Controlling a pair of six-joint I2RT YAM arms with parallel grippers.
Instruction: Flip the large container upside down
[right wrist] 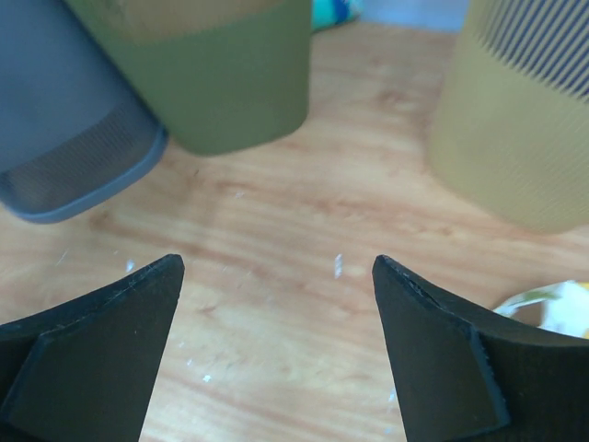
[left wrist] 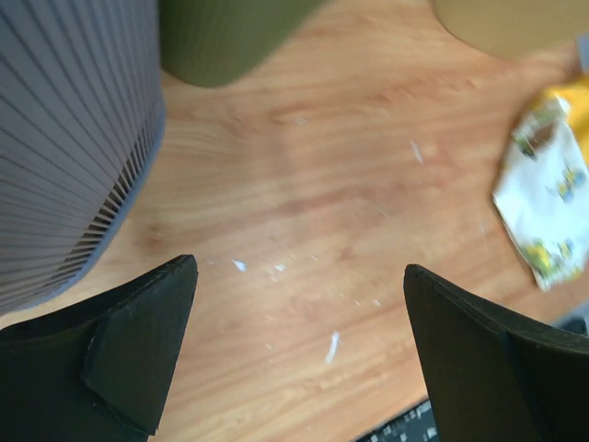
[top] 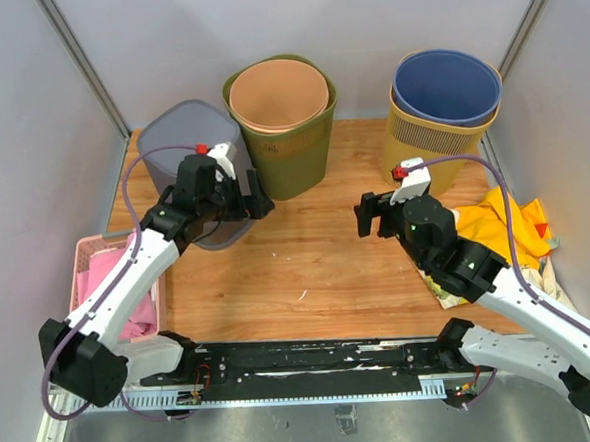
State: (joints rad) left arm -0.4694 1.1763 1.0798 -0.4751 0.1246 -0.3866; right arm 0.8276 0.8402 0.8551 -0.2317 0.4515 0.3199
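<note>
Base rail [top: 304, 366] at near edge, L gripper [left wrist: 299, 267] released, just beside grey bin [top: 185, 148], bin base-up at table [top: 308, 270] back left, R gripper [right wrist: 278, 262] released over wood, green bin [top: 291, 151], yellow bin [top: 426, 143] behind.

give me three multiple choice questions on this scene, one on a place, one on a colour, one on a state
1. Where is the pink basket?
A. at the left edge of the table
B. between the two back bins
C. inside the blue bin

2. What colour is the bin nested in the olive green bin?
A. blue
B. peach
C. grey

3. How does the grey bin stand?
A. upright, mouth up
B. on its side
C. upside down, base up

Answers:
1 A, it sits along the left edge.
2 B, the peach bin shows inside the green rim.
3 C, its closed base faces up and its rim meets the table.
</note>
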